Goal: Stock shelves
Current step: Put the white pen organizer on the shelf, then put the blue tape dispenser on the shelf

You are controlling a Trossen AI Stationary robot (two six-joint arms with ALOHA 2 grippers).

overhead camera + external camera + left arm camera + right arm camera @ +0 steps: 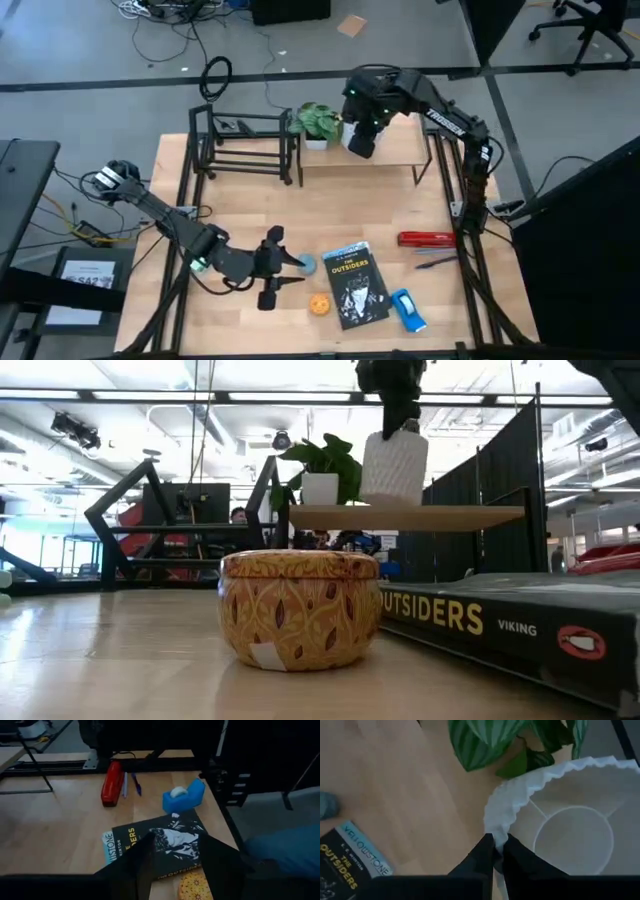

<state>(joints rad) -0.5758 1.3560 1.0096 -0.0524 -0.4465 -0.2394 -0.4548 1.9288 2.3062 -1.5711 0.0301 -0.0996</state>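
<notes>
Fingers of the right gripper (pixel 497 851) pinch the scalloped rim of a white ribbed pot (pixel 394 468), which sits on the plank-top stand (pixel 405 517) just beside a small potted plant (pixel 318 123), with bare plank running on toward the stand's far end. Black rod rack (pixel 245 147) stands empty next to the stand. Near the table's front edge, the left gripper (pixel 283 266) hangs with fingers spread to the left of a book (pixel 356 285) and a patterned tin (pixel 299 608).
</notes>
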